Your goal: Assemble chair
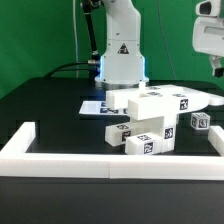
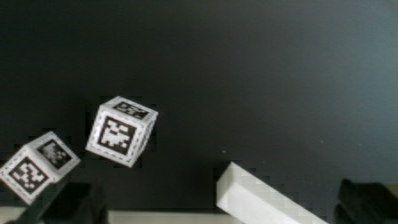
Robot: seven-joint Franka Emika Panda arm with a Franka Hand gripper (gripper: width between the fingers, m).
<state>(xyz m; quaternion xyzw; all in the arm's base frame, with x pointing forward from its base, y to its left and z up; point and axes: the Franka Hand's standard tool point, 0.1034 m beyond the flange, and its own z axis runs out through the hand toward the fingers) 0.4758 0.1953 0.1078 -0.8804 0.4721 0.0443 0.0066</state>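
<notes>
The white robot arm (image 1: 122, 45) stands at the far side of the black tabletop (image 1: 50, 112). Its two-finger claw (image 2: 222, 203) hangs high over the exterior view's right, well clear of everything. The claw is spread wide. In the wrist view its 2 dark fingers (image 2: 80, 205) sit far apart, with only tabletop and parts well beneath them. It grips nothing and touches nothing.

The chair (image 1: 148, 122) is mostly assembled and on its side, its white blocky plastic parts joined and marked with small black-and-white square tags. It lies mid-table, between the arm's base and the long white border wall (image 1: 110, 162) at the near edge. The biggest piece, a long thick slab (image 1: 150, 100), lies tilted across the top of the chair. A flat rounded white panel (image 1: 198, 97) lies behind it toward the exterior view's right. Under the slab, 2 shorter bars lie side by side, one behind the other, the front one near the wall. A small tagged block (image 1: 200, 122) sits just beside the chair on the exterior view's right.

The thin flat white marker board (image 1: 93, 105) lies on the table at the chair's far corner, toward the exterior view's left.

The wrist view shows 2 tilted tagged pieces (image 2: 121, 130) and a plain white edge (image 2: 267, 195). I cannot tell which parts of the chair these are.
</notes>
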